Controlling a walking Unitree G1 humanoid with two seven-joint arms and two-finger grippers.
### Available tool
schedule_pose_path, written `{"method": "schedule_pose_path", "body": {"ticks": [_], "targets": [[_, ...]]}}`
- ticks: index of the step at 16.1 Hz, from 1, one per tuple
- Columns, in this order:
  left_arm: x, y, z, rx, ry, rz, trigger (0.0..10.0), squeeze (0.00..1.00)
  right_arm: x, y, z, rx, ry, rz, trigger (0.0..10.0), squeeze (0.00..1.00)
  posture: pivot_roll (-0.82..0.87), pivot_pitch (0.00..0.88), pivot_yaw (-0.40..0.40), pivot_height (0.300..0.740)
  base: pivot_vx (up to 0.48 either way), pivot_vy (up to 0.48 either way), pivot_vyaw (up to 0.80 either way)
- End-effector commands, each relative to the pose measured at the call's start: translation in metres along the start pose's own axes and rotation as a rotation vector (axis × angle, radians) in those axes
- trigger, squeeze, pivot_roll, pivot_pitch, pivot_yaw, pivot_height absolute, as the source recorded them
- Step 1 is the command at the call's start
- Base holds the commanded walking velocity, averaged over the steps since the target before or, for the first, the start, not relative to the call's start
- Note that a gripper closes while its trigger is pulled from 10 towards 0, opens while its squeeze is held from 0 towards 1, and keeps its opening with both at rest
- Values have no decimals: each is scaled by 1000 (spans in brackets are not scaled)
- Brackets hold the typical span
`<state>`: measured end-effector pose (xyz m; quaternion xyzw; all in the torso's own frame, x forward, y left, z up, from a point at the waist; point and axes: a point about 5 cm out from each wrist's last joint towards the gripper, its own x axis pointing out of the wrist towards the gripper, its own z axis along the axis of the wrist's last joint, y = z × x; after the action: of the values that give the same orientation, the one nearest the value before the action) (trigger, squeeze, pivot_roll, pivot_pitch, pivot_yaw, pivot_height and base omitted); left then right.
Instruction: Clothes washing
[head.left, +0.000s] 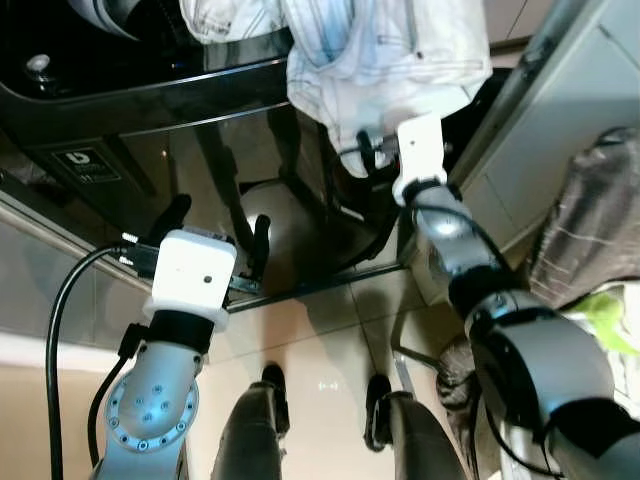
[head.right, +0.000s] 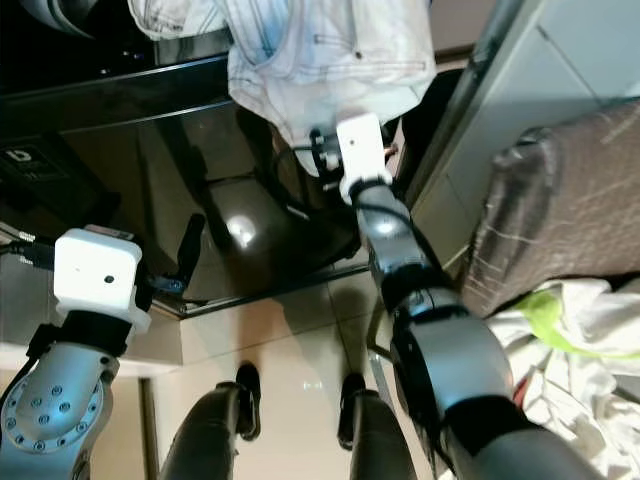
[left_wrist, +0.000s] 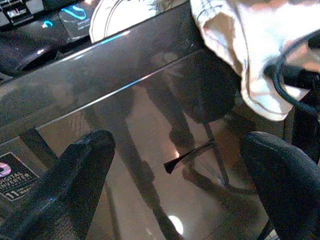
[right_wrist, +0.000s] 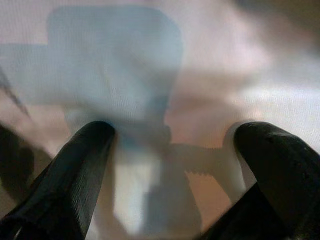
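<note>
the right gripper (head.left: 362, 152) pushes wide-open fingers into the pale garment (head.left: 380, 55) draped over the dark washing machine (head.left: 250, 200) rim, gripping nothing, so the cloth may slide down the glossy front while the left gripper (head.left: 215, 225), open and empty, hangs low.

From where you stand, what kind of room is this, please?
Probably a laundry corner of a home: a glossy black washing machine with a control panel, a pale garment draped over its top edge, and a heap of clothes at the robot's right on a tiled floor.
</note>
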<state>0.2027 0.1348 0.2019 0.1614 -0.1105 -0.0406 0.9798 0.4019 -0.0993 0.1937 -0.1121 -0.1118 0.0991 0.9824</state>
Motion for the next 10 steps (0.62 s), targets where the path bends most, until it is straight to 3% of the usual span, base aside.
{"method": "schedule_pose_path", "body": {"ticks": [1, 7, 10], "targets": [[-5, -1, 3, 0, 2, 1, 10000, 0, 3, 0, 2, -8, 11, -4, 10000, 0, 243, 366, 21, 740, 0, 0, 0], [-3, -3, 2, -10, -3, 22, 10000, 0, 22, 3, 49, 18, -129, 18, 10000, 0, 235, 338, -15, 740, 0, 0, 0], [6, -10, 1, -35, -28, 39, 10000, 0, 31, 10, 90, 27, -280, 98, 10000, 0, 204, 277, -61, 740, 0, 0, 0]]}}
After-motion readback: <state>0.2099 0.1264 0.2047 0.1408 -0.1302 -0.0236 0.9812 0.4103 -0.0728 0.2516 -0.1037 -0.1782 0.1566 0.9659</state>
